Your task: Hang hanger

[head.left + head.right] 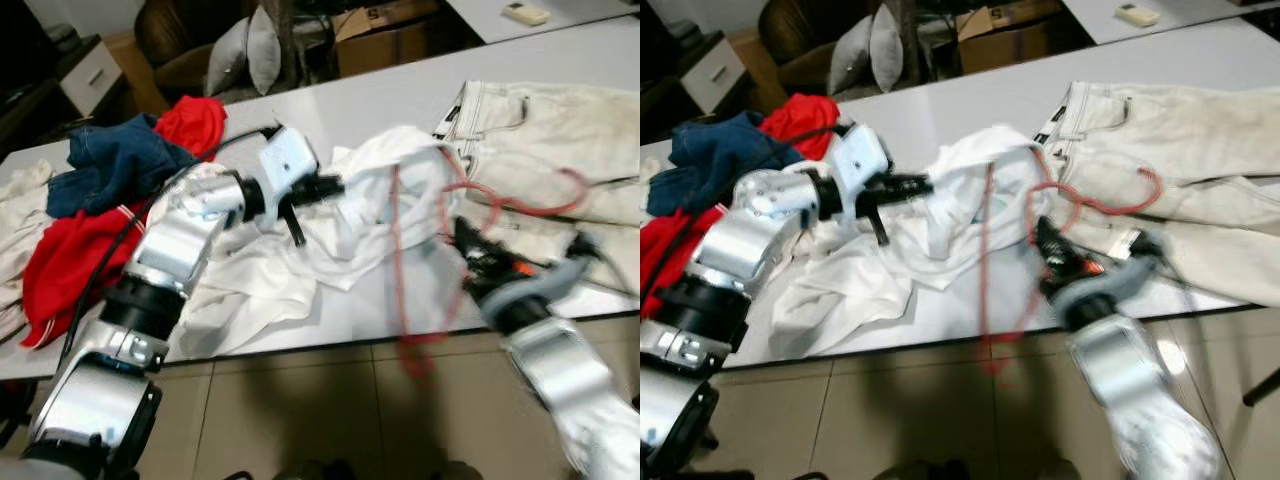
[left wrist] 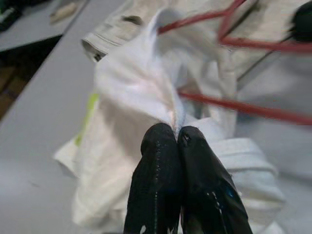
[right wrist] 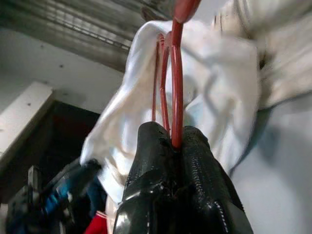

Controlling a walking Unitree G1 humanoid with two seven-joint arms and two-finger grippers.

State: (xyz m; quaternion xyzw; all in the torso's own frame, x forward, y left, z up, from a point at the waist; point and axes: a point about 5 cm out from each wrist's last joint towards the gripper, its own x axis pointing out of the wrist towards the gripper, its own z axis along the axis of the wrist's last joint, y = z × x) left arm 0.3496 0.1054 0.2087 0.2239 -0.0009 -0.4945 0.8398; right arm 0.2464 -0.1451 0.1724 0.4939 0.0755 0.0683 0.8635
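**Hanger pinched by right claw, white garment pinched by left claw**

Left eye view: hanger (image 1: 440, 215), red wire, partly threaded into the white garment (image 1: 385, 190) and trailing down past the tabletop (image 1: 400, 95) edge, blurred. Right claw (image 1: 462, 238) reaches in over the near tabletop edge, with the hanger's loops just ahead of and beside its tips. Left claw (image 1: 335, 185) reaches over the tabletop, its tips at a fold of the white garment. Cream trousers (image 1: 540, 130) lie flat beyond the right claw. Behind the left claw's arm: a red cloth (image 1: 70, 255) and a blue denim piece (image 1: 115, 165), heaped together.

Right eye view: same layout. The hanger's wire runs from the garment's top, past the right claw and below the tabletop edge toward the tiled floor (image 1: 940, 410).

Left wrist view: left claw's fingers (image 2: 158, 180) pressed together, a ridge of white cloth nipped between the tips. Red hanger wire crosses the cloth just beyond the tips, not touching them.

Right wrist view: right claw's fingers (image 3: 151, 161) closed on the red hanger wire, which rises straight out from between them. Two thinner red strands run alongside. White garment hangs draped over the wire directly ahead of the tips.
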